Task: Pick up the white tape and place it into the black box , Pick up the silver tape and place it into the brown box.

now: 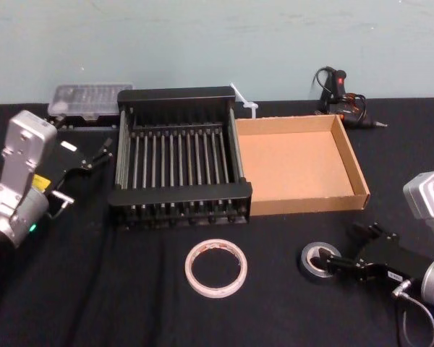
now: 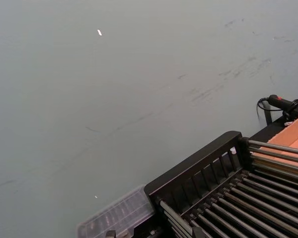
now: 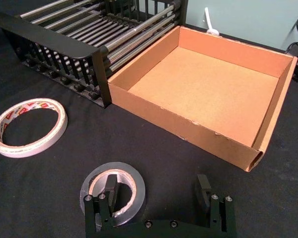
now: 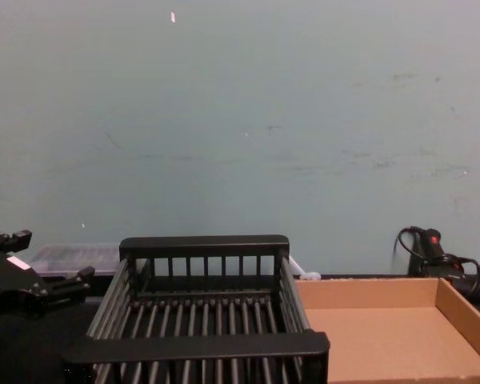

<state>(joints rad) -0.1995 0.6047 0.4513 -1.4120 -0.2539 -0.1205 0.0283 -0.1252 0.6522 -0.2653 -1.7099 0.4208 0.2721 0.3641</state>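
The white tape [image 1: 215, 268] lies flat on the black cloth in front of the black box [image 1: 179, 194]; its printed core shows in the right wrist view [image 3: 30, 148]. Right of it lies the silver tape [image 1: 306, 260] [image 3: 136, 188]. My right gripper [image 1: 343, 246] [image 3: 157, 193] is open and low at that roll, with one finger inside its hole and the other outside, apart from it. The brown box [image 1: 304, 204] [image 3: 179, 126] sits right of the black box [image 3: 54, 42]. My left gripper [image 1: 95, 155] [image 4: 44, 260] hovers open left of the black box, holding nothing.
A clear plastic case [image 1: 90, 101] lies behind the black box's left corner. A black tool with cables [image 1: 343, 97] sits behind the brown box. A small white object [image 1: 244, 100] pokes up between the boxes at the back. A pale wall closes the table's far side.
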